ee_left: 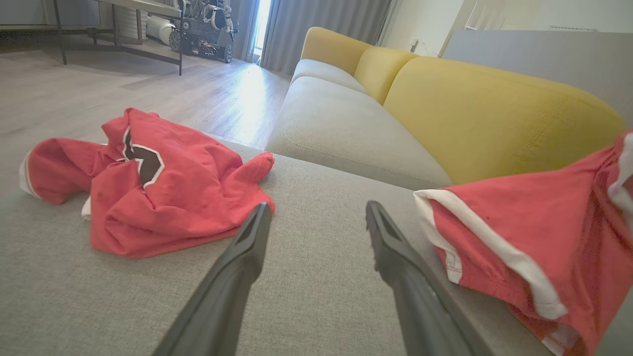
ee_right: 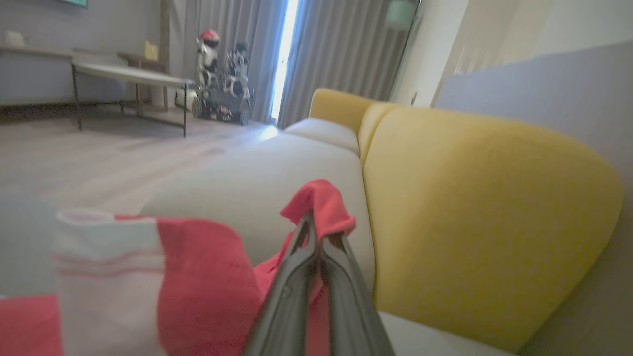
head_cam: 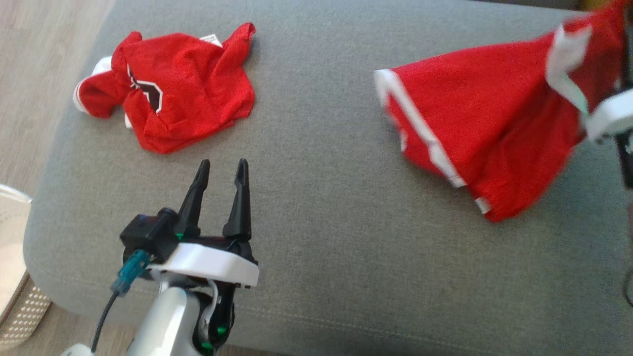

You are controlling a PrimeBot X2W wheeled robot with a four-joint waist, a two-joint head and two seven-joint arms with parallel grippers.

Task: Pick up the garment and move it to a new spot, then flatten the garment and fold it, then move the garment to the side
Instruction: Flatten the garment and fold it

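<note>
**Red garment pinched by right gripper; left gripper spread and empty**

The garment, red with white trim, is seen at the right side of the grey cushion in the head view. Its upper right part is lifted off the surface and its lower left hem is draped down towards the cushion; whether the hem touches the fabric cannot be told. Motion blur is noted on it.

In the right wrist view, the right gripper is clenched on a small fold of the garment, with red cloth bunched just above the fingertips. More of the garment, with a white striped band, is hung at the lower left of that view. A yellow backrest is seen close behind.

The left gripper is held over the near left part of the cushion, fingers parted, nothing between them. In the left wrist view the gap between the fingers is shown wide, with bare cushion under it.

A crumpled jersey, red with a dark white-edged emblem, is laid on the far left of the cushion, well apart from the garment. It is just beyond the left gripper's tips, not touched.

A pale perforated basket is seen at the lower left edge, on the wooden floor.
</note>
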